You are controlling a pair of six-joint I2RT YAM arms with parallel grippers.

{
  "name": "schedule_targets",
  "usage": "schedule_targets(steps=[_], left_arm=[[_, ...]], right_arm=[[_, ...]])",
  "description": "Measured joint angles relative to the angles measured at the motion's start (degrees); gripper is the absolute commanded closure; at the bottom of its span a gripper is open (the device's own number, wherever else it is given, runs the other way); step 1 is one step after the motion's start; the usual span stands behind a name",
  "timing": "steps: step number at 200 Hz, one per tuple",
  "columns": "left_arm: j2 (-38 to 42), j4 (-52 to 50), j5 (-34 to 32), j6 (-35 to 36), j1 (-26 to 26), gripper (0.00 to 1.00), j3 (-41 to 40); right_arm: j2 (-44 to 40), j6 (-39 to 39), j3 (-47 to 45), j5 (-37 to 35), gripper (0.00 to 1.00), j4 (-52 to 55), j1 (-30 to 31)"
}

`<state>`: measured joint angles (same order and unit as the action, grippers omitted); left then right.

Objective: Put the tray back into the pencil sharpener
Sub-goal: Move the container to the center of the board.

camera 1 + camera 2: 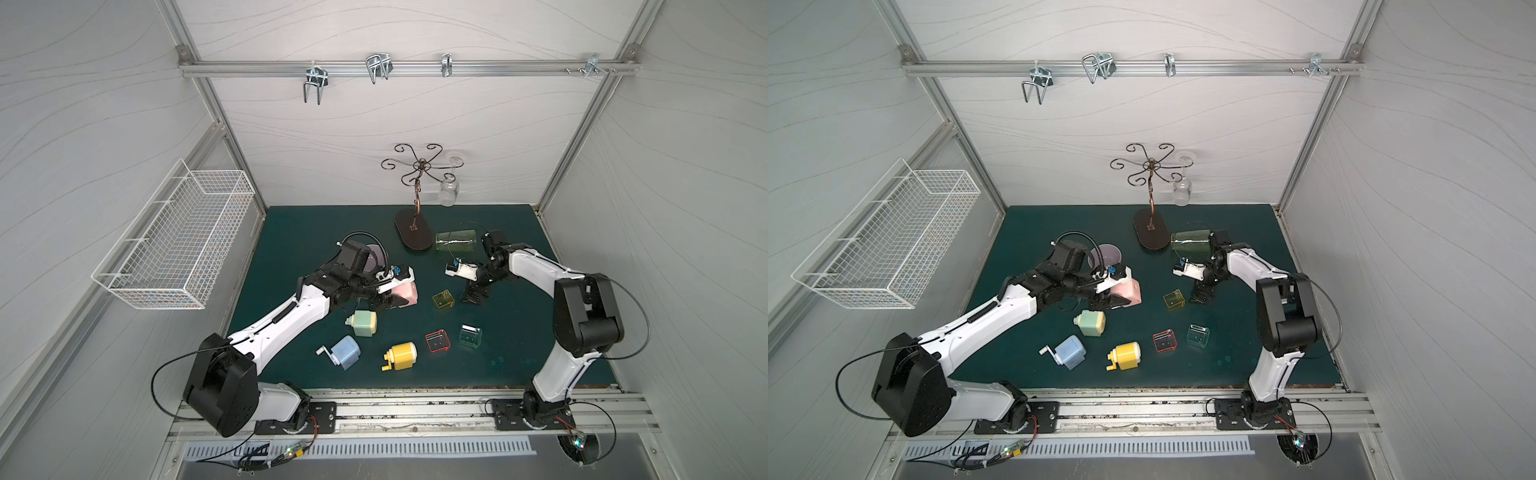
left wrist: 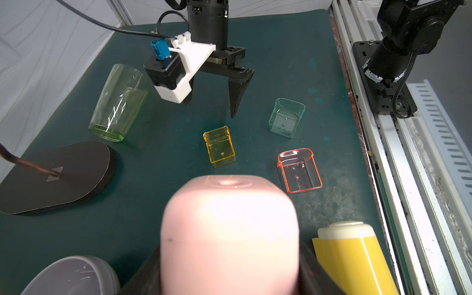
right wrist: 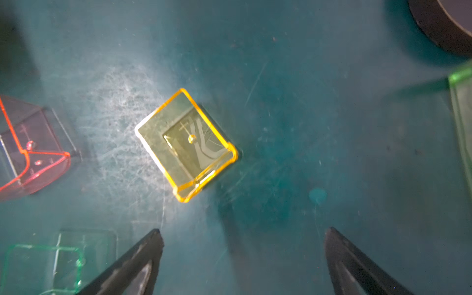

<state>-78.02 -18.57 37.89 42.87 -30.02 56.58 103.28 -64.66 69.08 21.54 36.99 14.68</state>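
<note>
In both top views I see my left end effector pinching the pink pencil sharpener and holding it off the green counter, tipped on its side. My right end effector points down with its fingers spread, just beside the yellow tray and apart from it. That tray sits open side up on the counter, between the two arms. A red tray and a green tray lie nearer the rail. A green sharpener, a blue sharpener and a yellow sharpener rest on their sides below the left arm. A green glass lies tipped over by the base of the wire stand. From the left wrist camera the pink pencil sharpener fills the near field, with dark fingers hugging both flanks. Beyond it stands the yellow tray, and past that the right end effector is wide open. From the right wrist camera the two black fingers stand far apart with nothing between them. The yellow tray lies ahead of their tips, turned at an angle, and I can see its bare inside.
</note>
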Motion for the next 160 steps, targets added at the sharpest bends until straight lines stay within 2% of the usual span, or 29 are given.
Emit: schedule_targets(steps=[37, 102, 160], left_arm=[[-0.15, -0.28, 0.35, 0.02, 0.02, 1.00, 0.00], [-0.13, -2.12, 0.22, 0.50, 0.02, 1.00, 0.00], [-0.13, -2.12, 0.02, 0.66, 0.02, 1.00, 0.00]], right_arm=[[6.40, -3.21, 3.82, 1.77, 0.02, 0.61, 1.05], [8.37, -4.31, 5.46, 5.01, 0.10, 2.38, 7.21], [4.28, -3.50, -1.68, 5.75, 0.10, 2.67, 8.98]])
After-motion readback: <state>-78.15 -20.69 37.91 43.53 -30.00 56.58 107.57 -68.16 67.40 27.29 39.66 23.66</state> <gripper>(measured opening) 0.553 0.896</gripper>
